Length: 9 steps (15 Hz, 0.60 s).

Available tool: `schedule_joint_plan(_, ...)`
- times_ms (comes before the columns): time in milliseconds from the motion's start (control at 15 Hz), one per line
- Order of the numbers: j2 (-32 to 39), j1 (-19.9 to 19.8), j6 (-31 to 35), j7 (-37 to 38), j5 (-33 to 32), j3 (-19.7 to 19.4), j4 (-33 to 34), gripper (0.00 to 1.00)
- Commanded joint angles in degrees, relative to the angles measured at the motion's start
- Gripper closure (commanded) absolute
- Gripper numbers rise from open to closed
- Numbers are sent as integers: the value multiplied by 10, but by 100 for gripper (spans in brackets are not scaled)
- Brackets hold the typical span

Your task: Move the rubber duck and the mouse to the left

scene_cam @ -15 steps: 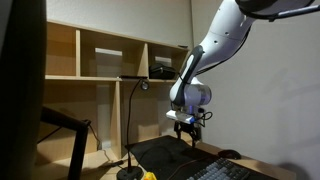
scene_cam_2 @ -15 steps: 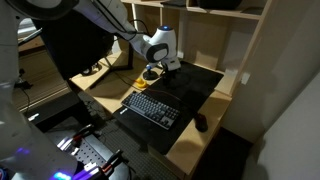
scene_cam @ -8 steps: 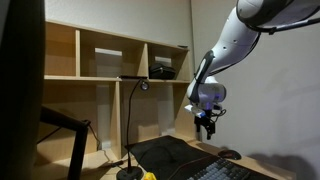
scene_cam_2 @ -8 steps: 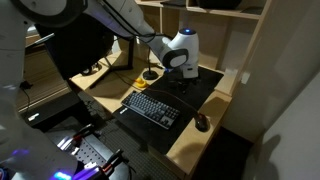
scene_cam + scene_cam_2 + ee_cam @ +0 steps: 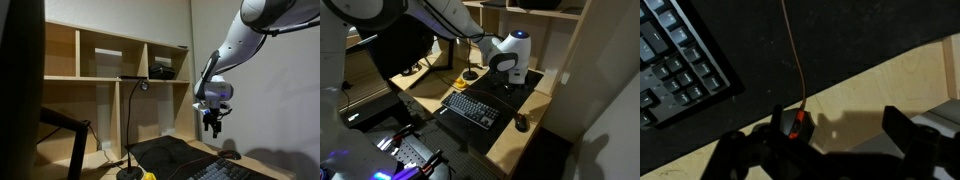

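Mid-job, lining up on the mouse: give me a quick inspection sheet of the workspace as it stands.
Surface: light wood desk with a black mat on it.
Job's things: mouse at the mat's edge, untouched; rubber duck beside the lamp base.
Clutter: keyboard on the mat.
Gripper: gripper open, empty, hovering above the mouse.
Cables: mouse cable running across the mat.
Surroundings: wooden shelves behind the desk.

— Where have we landed?
— A desk-work setup, an office or study! Wooden desk, keyboard on a dark mat, mouse, desk lamp, open cubby shelves behind.
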Motion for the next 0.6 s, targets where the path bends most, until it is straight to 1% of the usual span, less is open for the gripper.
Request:
schedule_joint_plan(0, 35, 0, -1, 69, -25, -29, 12, 0)
schedule_joint_plan(267, 39, -24, -11, 92, -27, -41, 2, 0)
schedule_joint_plan(400, 56, -29, -10, 114, -34, -56, 8, 0)
schedule_joint_plan(467, 45, -29, -1, 97, -31, -41, 2, 0)
schedule_joint_plan(533, 48, -33, -1, 103, -33, -46, 2, 0)
